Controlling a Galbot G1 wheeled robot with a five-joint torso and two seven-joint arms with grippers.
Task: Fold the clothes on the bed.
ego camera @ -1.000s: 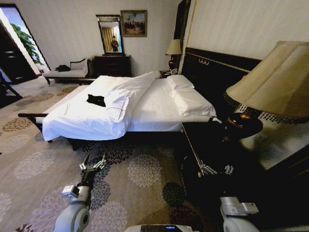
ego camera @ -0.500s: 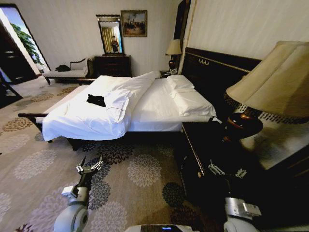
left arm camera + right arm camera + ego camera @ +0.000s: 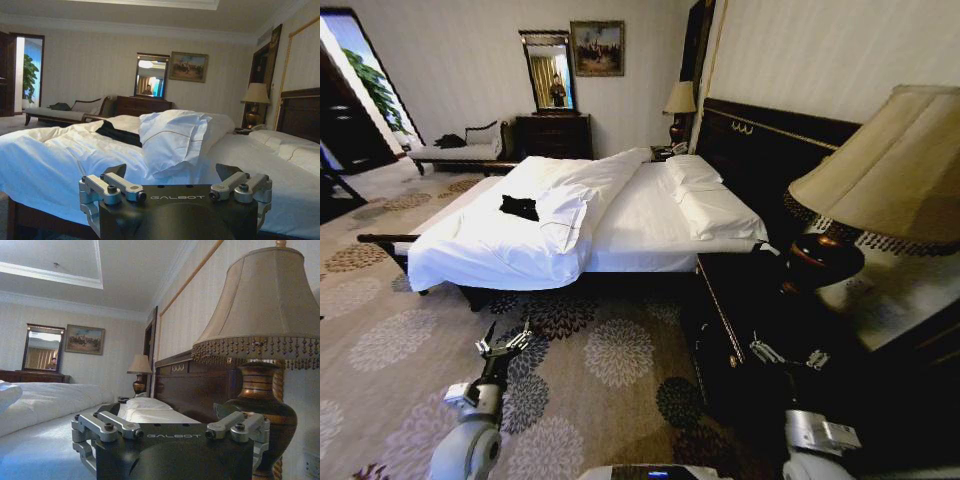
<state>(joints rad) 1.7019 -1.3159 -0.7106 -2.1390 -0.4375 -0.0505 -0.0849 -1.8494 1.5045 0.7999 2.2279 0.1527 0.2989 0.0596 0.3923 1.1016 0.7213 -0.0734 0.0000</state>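
The clothes (image 3: 519,207) are one small black garment lying crumpled on the white duvet of the bed (image 3: 620,215), on its left half near the foot. In the left wrist view the clothes (image 3: 119,135) show as a dark strip beside a bunched fold of duvet (image 3: 172,140). My left gripper (image 3: 503,345) hangs open over the carpet, well short of the bed's near side. It also shows open (image 3: 175,190) at its own camera. My right gripper (image 3: 788,355) is open in front of the dark nightstand, seen again (image 3: 170,430) close to the lamp base.
A dark nightstand (image 3: 750,300) with a large fringed lamp (image 3: 880,170) stands close on my right. The tall dark headboard (image 3: 770,140) runs behind the pillows (image 3: 705,195). A chaise longue (image 3: 460,150), a dresser with a mirror (image 3: 552,125) and patterned carpet (image 3: 400,320) lie beyond.
The left gripper dropped back slightly toward me. The right gripper shifted a little to the right along the nightstand. The bed and the clothes have not moved.
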